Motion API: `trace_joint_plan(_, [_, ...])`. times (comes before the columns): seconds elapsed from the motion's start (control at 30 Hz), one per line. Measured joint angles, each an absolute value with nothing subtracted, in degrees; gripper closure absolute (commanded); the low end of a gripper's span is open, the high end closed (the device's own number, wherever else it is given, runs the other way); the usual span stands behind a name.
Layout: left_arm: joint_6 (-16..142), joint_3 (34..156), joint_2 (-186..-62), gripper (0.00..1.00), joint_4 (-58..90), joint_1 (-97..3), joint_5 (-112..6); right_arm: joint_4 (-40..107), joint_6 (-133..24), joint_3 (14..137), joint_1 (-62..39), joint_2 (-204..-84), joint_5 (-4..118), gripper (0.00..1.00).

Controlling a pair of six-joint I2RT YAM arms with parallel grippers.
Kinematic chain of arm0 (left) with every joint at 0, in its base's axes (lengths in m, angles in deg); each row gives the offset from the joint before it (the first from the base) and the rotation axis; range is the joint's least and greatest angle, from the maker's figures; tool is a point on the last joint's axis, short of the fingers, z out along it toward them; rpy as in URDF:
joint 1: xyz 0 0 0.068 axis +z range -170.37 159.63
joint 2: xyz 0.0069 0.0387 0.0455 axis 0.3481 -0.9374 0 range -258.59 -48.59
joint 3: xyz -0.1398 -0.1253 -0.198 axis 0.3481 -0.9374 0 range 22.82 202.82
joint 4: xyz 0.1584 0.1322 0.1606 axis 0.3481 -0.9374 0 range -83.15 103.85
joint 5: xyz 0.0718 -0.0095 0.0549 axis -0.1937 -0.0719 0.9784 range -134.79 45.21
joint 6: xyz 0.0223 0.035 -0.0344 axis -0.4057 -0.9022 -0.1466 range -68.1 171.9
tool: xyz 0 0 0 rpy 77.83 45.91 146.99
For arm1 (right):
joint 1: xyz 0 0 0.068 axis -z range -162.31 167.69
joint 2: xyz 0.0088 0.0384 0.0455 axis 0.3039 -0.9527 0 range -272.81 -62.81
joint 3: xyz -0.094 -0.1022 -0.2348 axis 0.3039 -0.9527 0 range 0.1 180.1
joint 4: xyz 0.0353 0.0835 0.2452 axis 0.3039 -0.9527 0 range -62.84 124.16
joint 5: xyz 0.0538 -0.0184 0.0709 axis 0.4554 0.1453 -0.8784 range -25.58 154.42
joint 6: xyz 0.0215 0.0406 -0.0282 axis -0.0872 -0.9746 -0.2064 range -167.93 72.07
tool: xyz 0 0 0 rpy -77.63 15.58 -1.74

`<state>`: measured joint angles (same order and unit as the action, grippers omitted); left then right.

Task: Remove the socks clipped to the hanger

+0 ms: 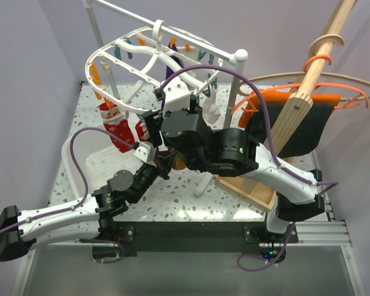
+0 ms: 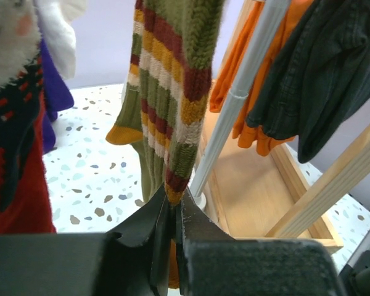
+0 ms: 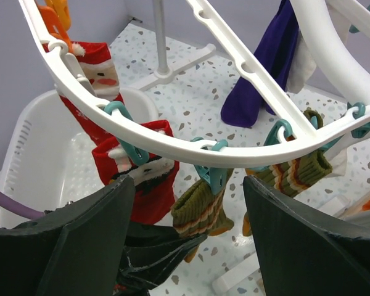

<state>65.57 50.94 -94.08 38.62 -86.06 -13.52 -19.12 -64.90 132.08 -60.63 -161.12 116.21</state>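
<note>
Left end effector (image 2: 174,197): raised, clenched on the lower tip of the striped sock (image 2: 169,111).
Right end effector (image 3: 189,191): released, fingers spread wide, apparently just below the hanger (image 3: 172,148) rim.

At the overhead view's centre, the right arm (image 1: 234,151) is covering much of the left claw (image 2: 172,209). In the left wrist view, the striped sock (image 2: 172,92) is running off the upper edge and a red sock (image 2: 12,197) is blurring at the left edge.

socks (image 3: 139,185): red, striped, purple | clipped, hanging | hanger (image 3: 172,150): white oval
</note>
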Motion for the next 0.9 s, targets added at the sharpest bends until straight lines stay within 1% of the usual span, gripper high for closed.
trace_joint_plan(0.2, [65.9, 51.8, -94.1, 1.0, 38.6, -86.1, -17.7, -19.0, -64.9, 130.9, -60.6, -161.2, 116.5, 0.28])
trace_joint_plan(0.27, [66.1, 52.3, -94.1, 1.0, 38.4, -86.1, -19.9, -19.0, -64.9, 130.9, -60.6, -161.5, 117.4, 0.29])
trace_joint_plan(0.33, [66.4, 52.9, -94.3, 1.0, 38.2, -86.1, -21.8, -18.9, -64.7, 130.8, -60.6, -161.8, 118.0, 0.33])
trace_joint_plan(0.4, [67.1, 53.4, -94.4, 1.0, 38.1, -86.1, -23.1, -18.9, -64.6, 130.8, -60.6, -162.1, 119.1, 0.34])
trace_joint_plan(0.9, [70.9, 54.3, -96.8, 1.0, 38.1, -86.1, -28.6, -19.0, -62.5, 130.9, -60.5, -164.8, 127.3, 0.41])
